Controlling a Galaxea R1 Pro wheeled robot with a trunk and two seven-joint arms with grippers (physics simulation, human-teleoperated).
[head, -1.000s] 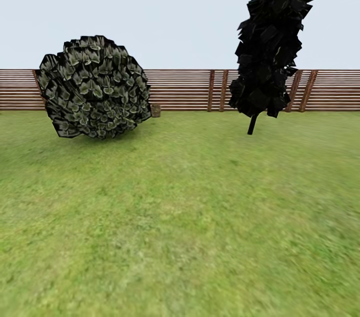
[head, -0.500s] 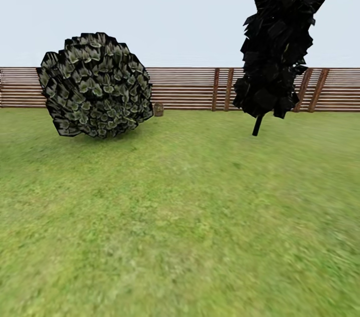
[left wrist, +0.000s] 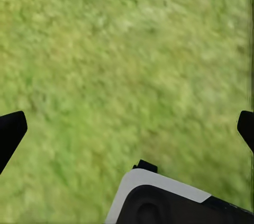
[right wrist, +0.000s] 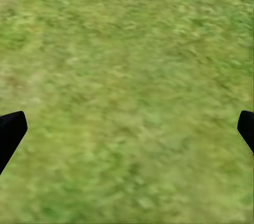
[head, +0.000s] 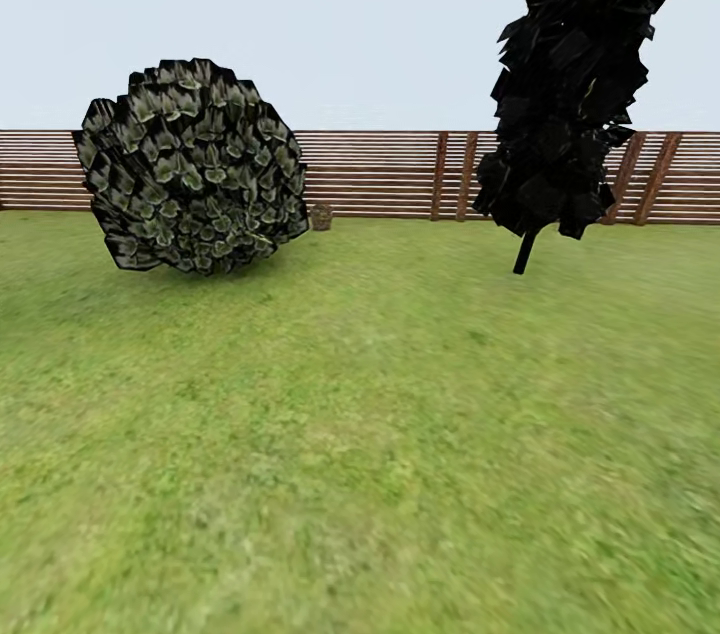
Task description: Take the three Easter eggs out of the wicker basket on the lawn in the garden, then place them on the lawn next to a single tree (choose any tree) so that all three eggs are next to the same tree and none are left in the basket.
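Far off by the fence (head: 380, 174), half hidden beside the bush (head: 195, 169), I see the wicker basket (head: 321, 216), too small to make out; my left hand (left wrist: 127, 128) and right hand (right wrist: 127, 128) hang spread wide over the lawn (head: 380, 434)

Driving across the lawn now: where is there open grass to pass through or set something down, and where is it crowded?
Open lawn spans the foreground, and a wide grass gap runs between the round bush and the dark conifer toward the fence. It is tighter where the small wicker basket sits beside the bush, near the fence.

Black fingertips (left wrist: 10, 131) at frame edges; white-edged dark housing (left wrist: 174, 203) with small black tab.
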